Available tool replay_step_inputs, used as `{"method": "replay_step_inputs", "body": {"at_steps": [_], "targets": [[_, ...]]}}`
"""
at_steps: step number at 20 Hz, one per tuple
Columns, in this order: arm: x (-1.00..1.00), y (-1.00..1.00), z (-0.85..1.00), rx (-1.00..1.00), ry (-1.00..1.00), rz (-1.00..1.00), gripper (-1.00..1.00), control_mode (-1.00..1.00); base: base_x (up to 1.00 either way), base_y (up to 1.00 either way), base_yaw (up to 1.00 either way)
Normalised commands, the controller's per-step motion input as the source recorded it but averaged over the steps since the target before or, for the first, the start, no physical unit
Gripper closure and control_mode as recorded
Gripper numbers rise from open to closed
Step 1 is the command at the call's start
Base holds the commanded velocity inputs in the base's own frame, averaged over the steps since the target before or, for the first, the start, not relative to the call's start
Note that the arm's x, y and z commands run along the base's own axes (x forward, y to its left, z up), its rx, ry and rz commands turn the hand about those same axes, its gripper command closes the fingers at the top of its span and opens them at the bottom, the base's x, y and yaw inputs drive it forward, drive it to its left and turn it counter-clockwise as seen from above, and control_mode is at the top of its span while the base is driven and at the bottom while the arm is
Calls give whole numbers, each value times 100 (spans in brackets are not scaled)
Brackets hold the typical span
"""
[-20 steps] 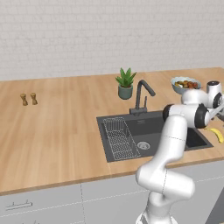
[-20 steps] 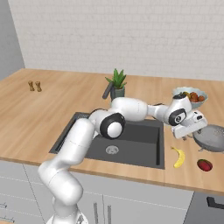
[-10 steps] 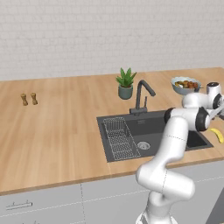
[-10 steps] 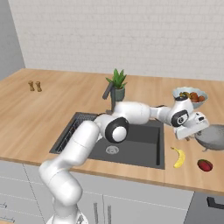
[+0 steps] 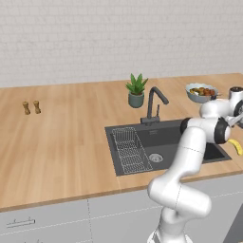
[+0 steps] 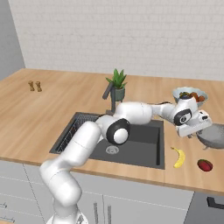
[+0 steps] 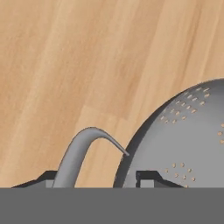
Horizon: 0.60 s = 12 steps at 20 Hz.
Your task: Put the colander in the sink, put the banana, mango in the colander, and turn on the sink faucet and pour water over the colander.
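Note:
The light-grey colander point(image 6: 212, 134) sits on the wooden counter right of the sink point(image 6: 141, 141). My gripper point(image 6: 193, 133) is low at its left side. In the hand view the gripper point(image 7: 97, 178) straddles the colander's curved handle point(image 7: 81, 148) and rim. One fingertip point(image 7: 43, 178) is beside the handle, the other lies in front of the perforated bowl point(image 7: 183, 140). The fingers stand partly closed with a gap left. The yellow banana point(image 6: 178, 157) and red mango point(image 6: 204, 165) lie on the counter in front of the colander. The dark faucet point(image 5: 154, 102) stands behind the sink point(image 5: 166, 137); no water shows.
A pale bowl of fruit point(image 6: 190, 94) stands behind the gripper. A potted plant point(image 6: 117, 83) is beside the faucet point(image 6: 109, 94). A wire rack point(image 5: 130, 149) fills the sink's left side. Two small shakers point(image 5: 31, 107) stand far left. The counter's front edge runs close below the banana point(image 5: 236, 146).
The fingers have narrowed around the colander's handle. The hand has stayed low at the colander's left side, and the colander has shifted slightly to the right.

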Motion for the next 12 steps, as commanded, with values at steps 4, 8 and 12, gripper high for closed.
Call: {"method": "replay_step_inputs", "body": {"at_steps": [4,8,12], "targets": [[-22,23,34,3,-17,0,100,-100,0,0,0],[-44,39,39,1,-17,0,100,-100,0,0,0],[-55,42,43,0,-17,0,100,-100,0,0,0]]}}
